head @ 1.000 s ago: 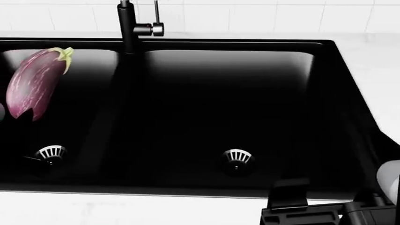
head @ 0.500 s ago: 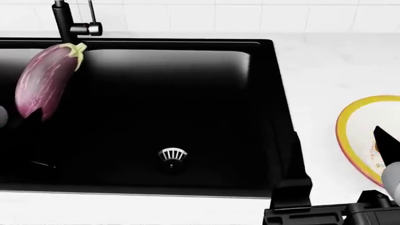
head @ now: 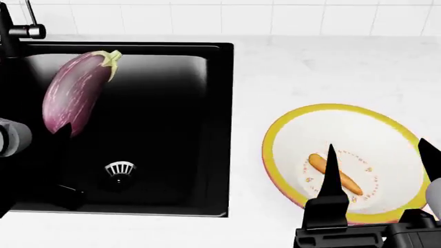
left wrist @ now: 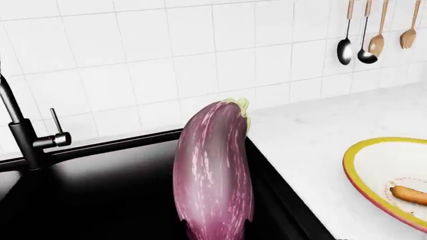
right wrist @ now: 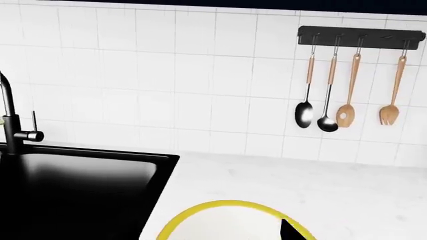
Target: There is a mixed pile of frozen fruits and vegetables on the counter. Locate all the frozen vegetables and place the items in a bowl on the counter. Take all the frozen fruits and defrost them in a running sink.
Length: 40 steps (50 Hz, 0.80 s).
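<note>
My left gripper (head: pixel 59 135) is shut on the lower end of the purple, pale-streaked eggplant (head: pixel 76 93), which hangs tilted above the black sink (head: pixel 165 103), green cap up. In the left wrist view the eggplant (left wrist: pixel 213 170) stands between the two jaws of the gripper (left wrist: pixel 215 226). To the right on the white counter (head: pixel 310 72) sits the yellow-rimmed bowl (head: pixel 296 134) with the orange carrot (head: pixel 344 182) lying in it. My right gripper (head: pixel 380 165) hangs open over the bowl, empty. The frozen fruits are out of view.
A black tap (left wrist: pixel 27 140) rises at the sink's back edge, and a round drain (head: pixel 119 169) lies in the basin. Spoons and ladles (right wrist: pixel 327 100) hang on a wall rack behind the counter. The bowl rim (right wrist: pixel 227 206) sits just right of the sink edge.
The head view has swung right: the sink slid left and the bowl with the carrot came fully into sight. The eggplant stays in my left gripper over the basin.
</note>
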Motion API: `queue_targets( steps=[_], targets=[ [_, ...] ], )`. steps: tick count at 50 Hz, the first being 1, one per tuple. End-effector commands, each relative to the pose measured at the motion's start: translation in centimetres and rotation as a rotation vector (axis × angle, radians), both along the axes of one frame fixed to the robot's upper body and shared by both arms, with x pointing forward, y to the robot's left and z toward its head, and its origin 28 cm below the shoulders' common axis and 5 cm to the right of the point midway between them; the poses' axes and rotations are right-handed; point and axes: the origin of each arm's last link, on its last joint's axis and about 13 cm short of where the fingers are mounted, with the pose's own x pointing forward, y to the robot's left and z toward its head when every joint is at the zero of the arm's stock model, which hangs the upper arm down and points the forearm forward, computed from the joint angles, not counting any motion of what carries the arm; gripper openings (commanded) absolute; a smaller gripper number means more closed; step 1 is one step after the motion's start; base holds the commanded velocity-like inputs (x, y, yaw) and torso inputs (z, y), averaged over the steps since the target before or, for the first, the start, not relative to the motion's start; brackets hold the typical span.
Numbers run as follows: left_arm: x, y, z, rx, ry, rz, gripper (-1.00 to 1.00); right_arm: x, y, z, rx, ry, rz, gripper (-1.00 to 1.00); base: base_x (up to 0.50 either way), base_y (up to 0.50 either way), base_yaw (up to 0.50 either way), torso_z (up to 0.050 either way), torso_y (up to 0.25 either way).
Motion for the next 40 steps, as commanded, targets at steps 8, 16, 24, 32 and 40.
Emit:
queue_targets(
  steps=[8,16,24,32,40],
  targets=[
    [0.2,-1.4,-0.1,-0.019,-0.009,-0.048,-1.0,0.2,-0.1,0.0,-0.003,0.001,-0.006,1.0,0.0,-0.5,0.0,0.0,0.0],
    [0.4,-2.0,-0.2,-0.02,-0.004,-0.066,-1.0,0.2,-0.1,-0.2,-0.006,0.014,-0.006,1.0,0.0,-0.5,0.0,0.0,0.0],
    [0.1,-1.8,-0.4,-0.025,0.002,-0.072,-1.0,0.2,-0.1,-0.2,-0.006,0.011,-0.002,1.0,0.0,-0.5,0.0,0.0,0.0],
    [0.3,-2.0,-0.8,-0.021,0.011,-0.074,-1.0,0.1,-0.1,-0.2,-0.007,0.011,-0.003,1.0,0.0,-0.5,0.0,0.0,0.0],
    [0.9,-2.3,-1.1,-0.026,0.019,-0.074,-1.0,0.1,-0.1,-0.3,-0.013,0.011,-0.001,1.0,0.0,-0.5,0.0,0.0,0.001]
  ],
)
